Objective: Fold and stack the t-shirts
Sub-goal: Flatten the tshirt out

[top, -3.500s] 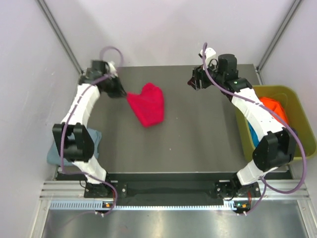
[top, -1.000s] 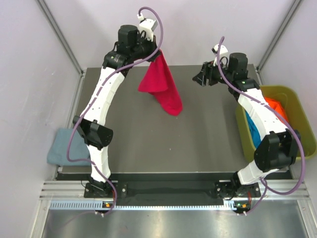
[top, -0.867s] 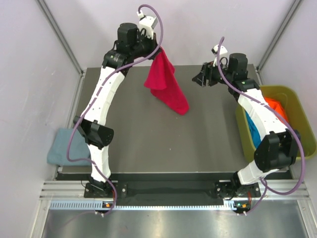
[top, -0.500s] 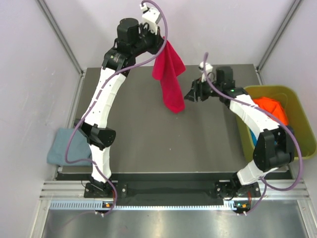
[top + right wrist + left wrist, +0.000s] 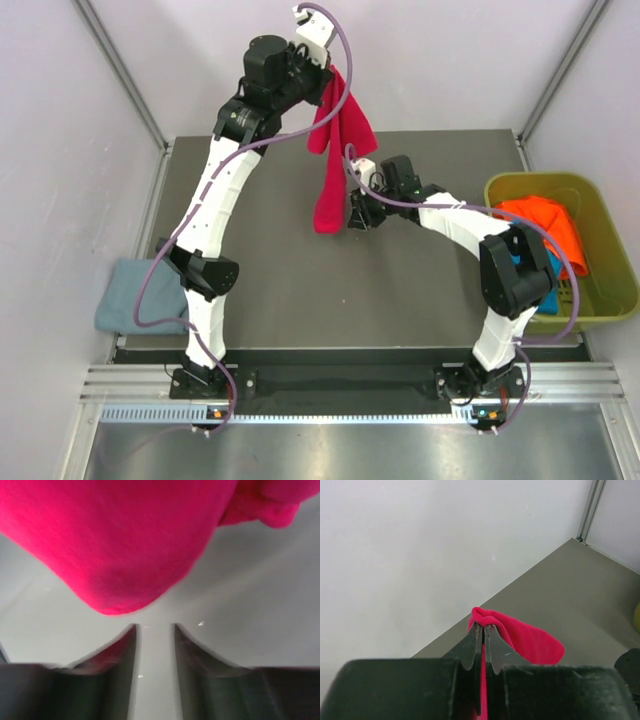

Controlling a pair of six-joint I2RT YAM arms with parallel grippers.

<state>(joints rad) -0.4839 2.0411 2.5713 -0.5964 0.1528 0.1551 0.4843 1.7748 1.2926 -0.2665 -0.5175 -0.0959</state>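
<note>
The crimson red t-shirt [image 5: 334,170] hangs bunched above the far middle of the table [image 5: 300,290], its top fold clamped in the raised left gripper [image 5: 481,628]. The right gripper [image 5: 155,630] sits low, just beside the shirt's bottom end, fingers apart with nothing between them. The grey-blue t-shirt [image 5: 135,300] lies by the table's near left corner, and the orange t-shirt [image 5: 545,222] is in the olive-green bin [image 5: 540,177]

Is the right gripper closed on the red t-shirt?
No, the right wrist view shows the right gripper with fingers apart and nothing between them, and the red t-shirt hangs beyond their tips.
</note>
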